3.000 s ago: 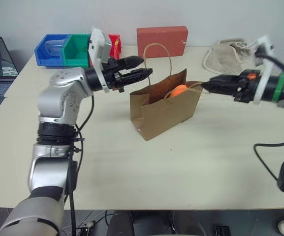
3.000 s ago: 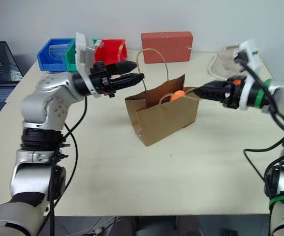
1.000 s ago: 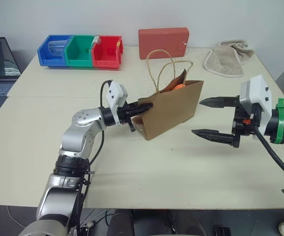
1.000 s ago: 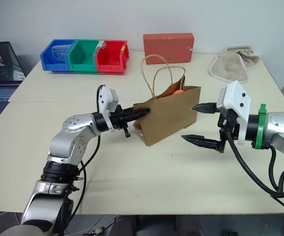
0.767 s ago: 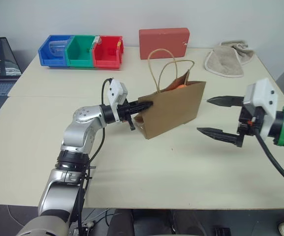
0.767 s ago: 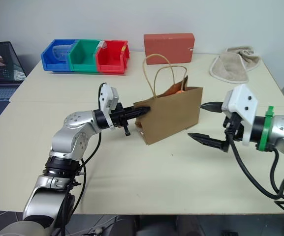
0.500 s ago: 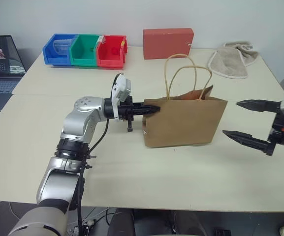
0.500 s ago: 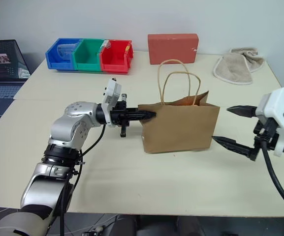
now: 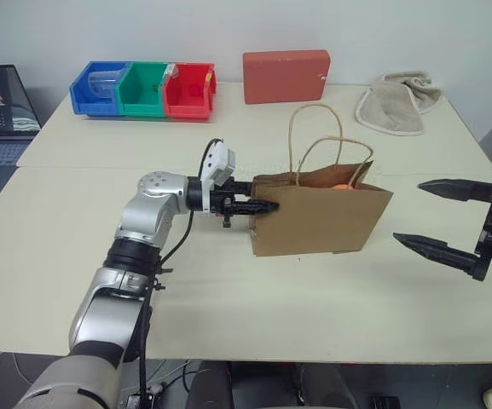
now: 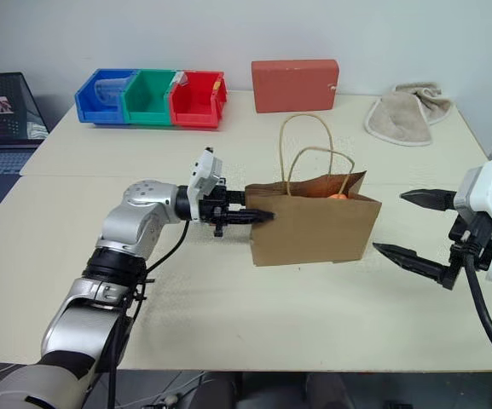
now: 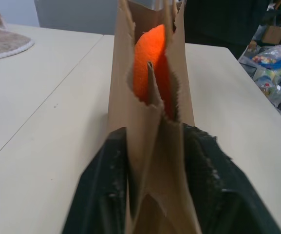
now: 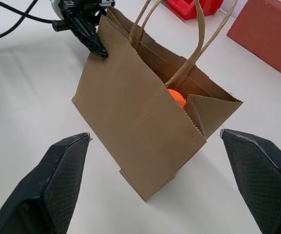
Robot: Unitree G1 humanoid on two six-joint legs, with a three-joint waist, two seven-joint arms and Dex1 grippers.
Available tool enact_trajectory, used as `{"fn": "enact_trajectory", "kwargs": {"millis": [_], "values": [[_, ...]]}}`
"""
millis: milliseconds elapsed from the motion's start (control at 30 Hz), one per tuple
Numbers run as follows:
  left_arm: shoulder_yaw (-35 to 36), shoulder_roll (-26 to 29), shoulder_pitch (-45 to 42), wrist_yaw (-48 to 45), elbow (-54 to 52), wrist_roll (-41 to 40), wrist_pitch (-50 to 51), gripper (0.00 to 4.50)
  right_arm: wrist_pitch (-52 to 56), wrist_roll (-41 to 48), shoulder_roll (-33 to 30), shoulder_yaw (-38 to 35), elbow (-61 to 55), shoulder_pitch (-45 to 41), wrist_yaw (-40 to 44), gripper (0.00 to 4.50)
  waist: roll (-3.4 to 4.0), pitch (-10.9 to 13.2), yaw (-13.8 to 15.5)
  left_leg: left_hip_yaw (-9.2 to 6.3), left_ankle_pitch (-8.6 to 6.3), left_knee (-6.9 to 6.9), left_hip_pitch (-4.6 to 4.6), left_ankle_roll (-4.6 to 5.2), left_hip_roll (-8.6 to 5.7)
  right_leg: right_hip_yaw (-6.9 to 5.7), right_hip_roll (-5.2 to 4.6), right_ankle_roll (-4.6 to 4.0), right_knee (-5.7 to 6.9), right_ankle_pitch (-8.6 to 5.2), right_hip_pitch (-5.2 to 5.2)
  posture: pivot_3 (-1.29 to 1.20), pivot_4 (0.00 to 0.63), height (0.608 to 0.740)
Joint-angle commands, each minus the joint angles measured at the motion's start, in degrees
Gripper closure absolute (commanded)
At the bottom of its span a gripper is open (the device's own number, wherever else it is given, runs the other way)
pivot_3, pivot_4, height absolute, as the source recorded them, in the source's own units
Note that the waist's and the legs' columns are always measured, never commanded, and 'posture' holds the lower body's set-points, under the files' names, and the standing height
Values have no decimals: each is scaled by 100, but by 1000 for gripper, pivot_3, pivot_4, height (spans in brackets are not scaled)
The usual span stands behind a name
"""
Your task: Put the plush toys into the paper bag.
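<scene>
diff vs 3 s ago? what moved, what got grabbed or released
The left gripper came down from above the paper bag to the bag's left end, its fingers either side of the paper edge. The bag turned broadside and stands upright. The right gripper pulled out of the bag's mouth and back to the right, jaws wide, empty. The orange carrot stays inside; bins, red block and towel unchanged.
</scene>
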Motion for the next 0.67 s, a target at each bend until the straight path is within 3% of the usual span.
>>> {"fn": "enact_trajectory", "kwargs": {"millis": [33,167,400,667], "values": [[216,233,103,140,-493,-48,98,1311,-247,-183,-181,75,211,-126,56,0,0,0,3,0,0,0,0,0,0,0,0,0,0,0,0,0,150,740],[505,1034,624,397,-1387,63,318,22,-645,-481,-372,266,707,-232,378,0,0,1,-42,2,0,0,0,0,1,1,-1,0,-1,0,0,0,150,740],[1429,2717,1775,1002,-2823,217,977,22,-1483,-1048,-981,158,1766,-112,1776,0,2,2,-83,5,-1,-5,2,0,6,1,-2,0,-5,0,-2,0,150,740],[2326,3236,2430,1127,-3501,-426,1728,22,-1852,-1194,-1405,530,2617,-650,2311,0,3,2,-46,12,0,2,6,0,6,3,-4,1,-9,-2,3,0,150,740]]}}
